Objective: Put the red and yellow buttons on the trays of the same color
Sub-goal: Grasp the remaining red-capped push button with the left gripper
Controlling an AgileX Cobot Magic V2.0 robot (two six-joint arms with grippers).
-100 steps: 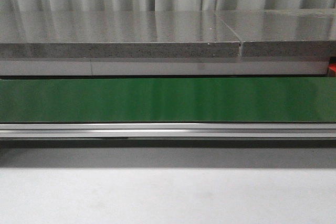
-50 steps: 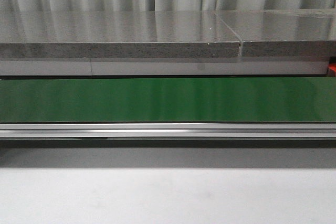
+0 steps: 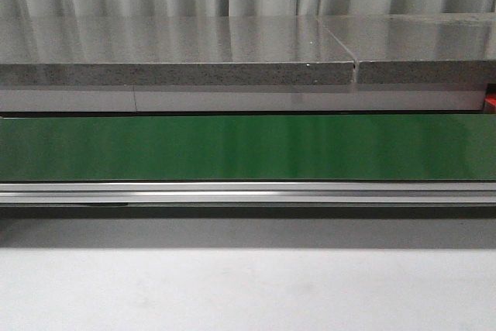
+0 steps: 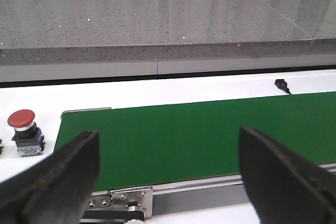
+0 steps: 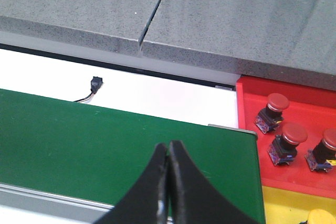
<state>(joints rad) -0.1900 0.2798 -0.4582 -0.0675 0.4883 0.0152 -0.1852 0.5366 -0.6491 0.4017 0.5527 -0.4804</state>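
While we face forward in the front view, a green belt [image 3: 248, 147] crosses the frame below a grey stone bench [image 3: 178, 52]; neither arm shows. From the left wrist we see the left tool [image 4: 168, 166] spread wide over the belt, holding nothing, with a red button [image 4: 22, 129] at its nine o'clock. From the right wrist, our right tool [image 5: 168, 182] is pinched together, empty; three red buttons [image 5: 286, 142] sit in the red tray [image 5: 247, 129] at two o'clock, a yellow tray [image 5: 283, 203] just beside.
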